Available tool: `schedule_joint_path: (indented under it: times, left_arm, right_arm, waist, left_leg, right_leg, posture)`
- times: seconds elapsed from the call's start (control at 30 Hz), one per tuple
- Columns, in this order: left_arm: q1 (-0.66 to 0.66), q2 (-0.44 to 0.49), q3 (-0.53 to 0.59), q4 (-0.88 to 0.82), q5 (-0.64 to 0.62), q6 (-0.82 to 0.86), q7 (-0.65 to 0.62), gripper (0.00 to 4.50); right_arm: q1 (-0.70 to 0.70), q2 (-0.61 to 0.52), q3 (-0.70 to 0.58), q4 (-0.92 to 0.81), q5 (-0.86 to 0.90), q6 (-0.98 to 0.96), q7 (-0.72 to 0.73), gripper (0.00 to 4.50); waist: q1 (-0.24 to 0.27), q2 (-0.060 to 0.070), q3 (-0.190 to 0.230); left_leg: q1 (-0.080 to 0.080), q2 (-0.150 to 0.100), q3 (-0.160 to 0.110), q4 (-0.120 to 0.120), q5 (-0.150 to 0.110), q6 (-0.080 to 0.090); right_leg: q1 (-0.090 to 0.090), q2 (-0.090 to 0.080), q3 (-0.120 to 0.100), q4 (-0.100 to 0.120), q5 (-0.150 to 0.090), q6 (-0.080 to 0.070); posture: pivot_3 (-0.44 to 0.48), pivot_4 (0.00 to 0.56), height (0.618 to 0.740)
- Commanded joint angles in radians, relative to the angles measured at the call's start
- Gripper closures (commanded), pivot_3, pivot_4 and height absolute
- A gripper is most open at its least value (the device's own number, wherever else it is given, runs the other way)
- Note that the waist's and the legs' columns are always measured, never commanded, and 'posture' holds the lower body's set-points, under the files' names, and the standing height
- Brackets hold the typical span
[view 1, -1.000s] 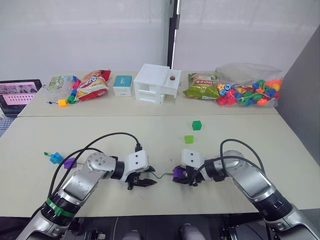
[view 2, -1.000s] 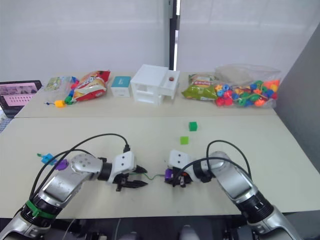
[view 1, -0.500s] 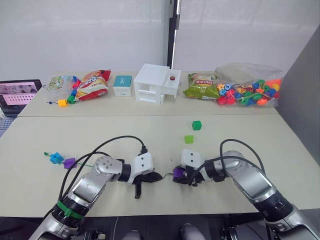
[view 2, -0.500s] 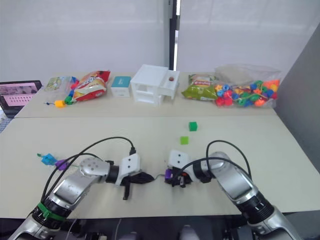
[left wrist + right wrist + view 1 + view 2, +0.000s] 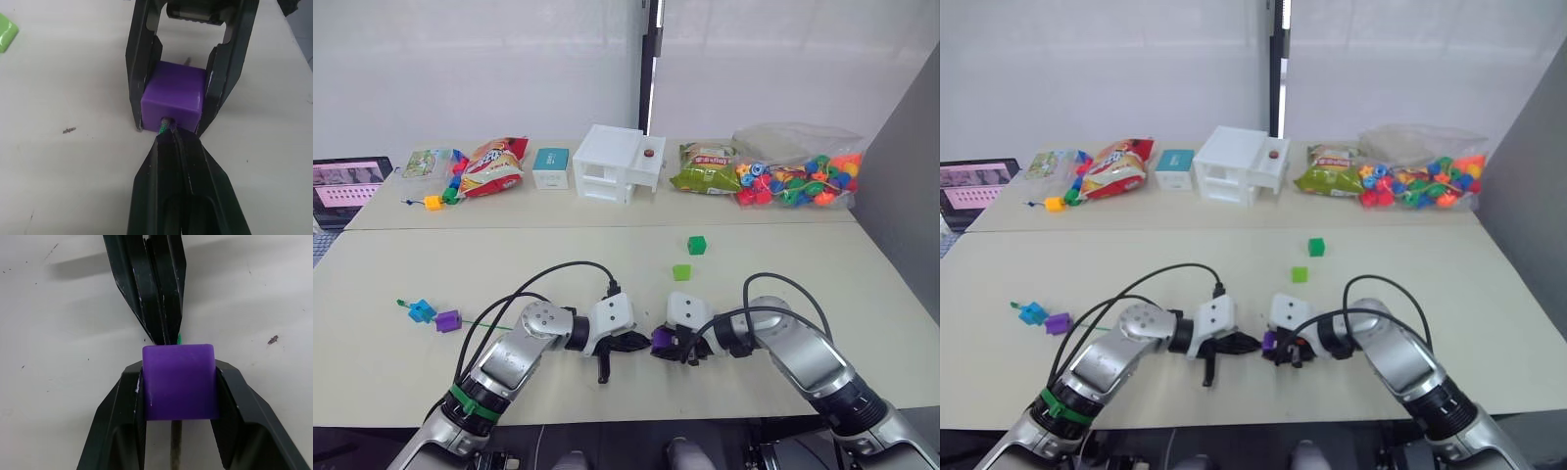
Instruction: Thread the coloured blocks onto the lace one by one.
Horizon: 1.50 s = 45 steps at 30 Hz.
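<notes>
Since 1 s ago the L gripper (image 5: 628,343) has slid rightward across the table (image 5: 822,264), closing a clear gap to the R gripper (image 5: 668,345); they now meet nose to nose near the front edge, w/ the R arm barely changed.

Far left: a blue block (image 5: 422,311) and a purple block (image 5: 448,320) sit already on the lace (image 5: 499,323), which runs thin and green from them toward the L arm.

L fingers (image 5: 181,161) are pinched shut on the lace behind its tip, pointing straight at the held purple cube (image 5: 174,98). Wrist view shows the green lace running into the cube's hole; the tip is already out the far side.

R fingers (image 5: 120,416) clamp the cube from both sides, hole axis lined up w/ the L fingers, i.e. running L–R between the two grippers. A short dark end shows past the cube on the R side; it's the tip.

Key relation: tip is already through the hole, so next L takes over the cube and R takes the tip to pull it rightward.

Two green blocks (image 5: 697,245) (image 5: 682,272) lie loose behind the R gripper, nearer that arm.
</notes>
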Motion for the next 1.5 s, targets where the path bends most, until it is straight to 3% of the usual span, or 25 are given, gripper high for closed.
schedule_joint_path:
  times: [0.03,0.1,0.17,0.4,0.67,0.9,1.1,1.17,1.2,1.5]
  left_arm:
    - [0.007,0.019,0.034,-0.050,-0.022,0.021,0.002,4.25]
    - [0.011,0.037,0.044,-0.067,-0.038,0.030,-0.014,3.67]
    - [0.013,0.058,0.047,-0.085,-0.050,0.039,-0.033,3.03]
    - [-0.026,0.060,0.041,-0.084,-0.058,0.038,-0.040,0.76]
    - [-0.083,-0.050,-0.044,0.031,-0.009,-0.048,-0.033,0.76]
    - [-0.119,-0.106,-0.070,0.139,0.016,-0.117,-0.055,0.76]
    - [-0.136,-0.119,-0.068,0.168,0.014,-0.140,-0.084,2.60]
    - [-0.137,-0.124,-0.070,0.170,0.017,-0.142,-0.088,3.24]
    - [-0.137,-0.125,-0.071,0.169,0.018,-0.142,-0.090,3.30]
    - [-0.133,-0.127,-0.075,0.160,0.026,-0.138,-0.101,3.30]
  right_arm:
    - [-0.006,0.005,-0.001,-0.020,0.007,0.019,-0.011,3.30]
    - [-0.002,0.008,-0.011,-0.032,0.021,0.036,-0.014,3.30]
    - [0.002,0.012,-0.031,-0.051,0.037,0.050,-0.021,2.23]
    - [0.024,-0.049,-0.104,-0.142,0.105,0.115,-0.019,0.00]
    - [0.114,-0.172,-0.163,-0.157,0.116,0.099,-0.028,0.00]
    - [0.131,-0.169,-0.145,-0.147,0.102,0.082,-0.068,0.00]
    - [0.124,-0.164,-0.133,-0.147,0.106,0.071,-0.075,0.00]
    - [0.120,-0.164,-0.123,-0.143,0.101,0.064,-0.072,0.52]
    - [0.117,-0.165,-0.115,-0.138,0.096,0.056,-0.070,0.84]
    - [0.099,-0.170,-0.083,-0.114,0.076,0.018,-0.054,3.96]
  waist:
    - [-0.001,0.000,0.000]
    - [-0.001,0.000,0.000]
    - [-0.001,0.000,0.000]
    - [0.006,0.000,0.000]
    - [0.022,0.000,0.000]
    - [0.019,0.000,0.000]
    - [0.024,0.000,0.000]
    - [0.024,0.000,0.000]
    - [0.024,0.000,0.000]
    - [0.022,0.000,0.000]
  left_leg:
    - [0.000,0.000,0.000,0.000,0.000,0.000]
    - [0.000,0.000,0.000,0.000,0.000,0.000]
    - [0.000,0.000,0.000,0.000,0.000,0.000]
    - [-0.001,0.000,0.000,0.000,0.000,0.000]
    - [-0.001,0.000,0.000,0.000,0.000,0.000]
    - [-0.001,0.000,0.001,0.001,0.000,0.000]
    - [-0.001,0.000,0.001,0.001,0.000,0.000]
    - [-0.001,0.000,0.001,0.001,0.000,0.000]
    - [-0.001,0.000,0.001,0.001,0.000,0.000]
    - [-0.001,0.000,0.001,0.001,0.000,0.000]
  right_leg:
    - [0.000,0.000,0.000,0.000,0.000,0.000]
    - [0.000,0.000,0.000,0.000,0.000,0.000]
    - [0.000,0.000,0.000,0.000,0.000,0.000]
    - [0.000,0.000,0.000,0.000,0.000,0.000]
    - [0.000,0.000,0.000,-0.001,0.000,0.000]
    - [0.000,0.000,0.000,0.000,0.000,0.000]
    - [0.000,0.000,0.000,-0.001,0.000,0.000]
    - [0.000,0.000,0.000,-0.001,0.000,0.000]
    - [0.000,0.000,0.000,-0.001,0.000,0.000]
    - [0.000,0.000,0.000,-0.001,0.000,0.000]
  posture:
    - [0.000,0.150,0.740]
    - [0.000,0.150,0.740]
    - [0.000,0.150,0.740]
    - [0.000,0.150,0.740]
    - [0.000,0.150,0.740]
    - [0.000,0.150,0.740]
    - [0.000,0.150,0.740]
    - [0.000,0.150,0.740]
    - [0.000,0.150,0.740]
    - [0.000,0.150,0.740]
